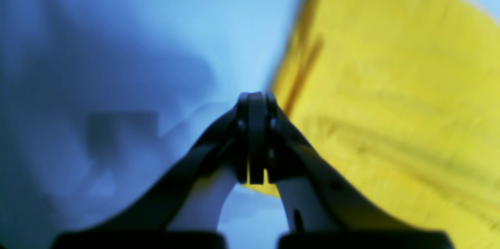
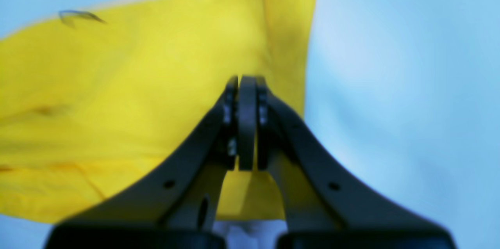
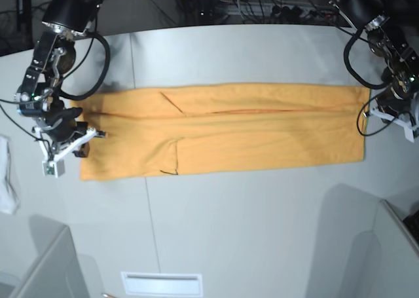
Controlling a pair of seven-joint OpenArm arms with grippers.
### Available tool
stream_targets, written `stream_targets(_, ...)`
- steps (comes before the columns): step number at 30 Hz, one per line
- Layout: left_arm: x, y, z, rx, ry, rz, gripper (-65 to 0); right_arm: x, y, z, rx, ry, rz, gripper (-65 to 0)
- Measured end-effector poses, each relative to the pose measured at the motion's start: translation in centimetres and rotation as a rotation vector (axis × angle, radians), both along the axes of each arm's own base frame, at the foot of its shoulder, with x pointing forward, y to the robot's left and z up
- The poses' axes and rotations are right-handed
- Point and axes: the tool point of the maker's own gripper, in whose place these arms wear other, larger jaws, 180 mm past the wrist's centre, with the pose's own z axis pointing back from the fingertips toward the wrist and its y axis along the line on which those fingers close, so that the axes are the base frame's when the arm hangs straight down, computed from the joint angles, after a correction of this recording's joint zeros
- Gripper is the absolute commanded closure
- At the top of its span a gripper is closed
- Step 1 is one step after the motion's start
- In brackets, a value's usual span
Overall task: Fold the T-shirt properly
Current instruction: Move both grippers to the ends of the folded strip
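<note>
Two grippers, left gripper (image 1: 256, 96) and right gripper (image 2: 247, 81), jaws together at opposite ends of the T-shirt (image 3: 262, 128), flat lengthwise on the tabletop (image 3: 262, 226). Risk: uneven lift skews fold; whether cloth is pinched, cannot tell.

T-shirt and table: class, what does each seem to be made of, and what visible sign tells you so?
T-shirt: likely a soft matte knit such as cotton; it lies limp in flat folded layers, with stitched hems and shallow creases. Table: apparently a smooth, hard, pale grey board, perhaps laminate; it shows a faint sheen and straight panel seams.
</note>
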Motion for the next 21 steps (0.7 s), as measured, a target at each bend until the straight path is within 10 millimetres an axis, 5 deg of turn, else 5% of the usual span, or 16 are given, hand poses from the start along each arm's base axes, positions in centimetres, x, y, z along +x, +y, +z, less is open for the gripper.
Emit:
stream_targets(3, 1.4, -1.5, 3.7, 0.018, -0.087, -0.115, 0.0, 0.0, 0.6, 3.0, -0.029, -0.076, 0.022, 0.0)
stream_targets(5, 0.6, -2.4, 4.1, 0.029, -0.088, -0.196, 0.0, -0.7, 0.4, 3.8, -0.059, -0.092, 0.015, 0.0)
stream_targets(9, -3.5, -1.1, 2.6, -0.007, -0.025, -0.153, 0.0, -3.5, 2.7, 1.1, 0.051, -0.014, 0.056, 0.0)
stream_targets(12, -3.2, 0.6, 3.9, -0.007, -0.092, -0.094, -2.0, -3.6, 2.9, 1.0, 0.067, -0.023, 0.052, 0.0)
stream_targets(17, -4.2, 1.3, 1.9, -0.062, -0.061, -0.05, -51.5, -5.8, 3.6, -1.2, 0.094, 0.05, 0.037, 0.0)
stream_targets(19, -4.1, 1.4, 1.5, -0.066, -0.075, -0.044, -63.4, -6.2, 4.7, -1.4, 0.131, 0.042, 0.043, 0.0)
stream_targets(21, -3.6, 1.6, 1.3, -0.061, -0.122, -0.066, -65.0, -6.6, 4.8, -1.6, 0.143, 0.018, 0.036, 0.0)
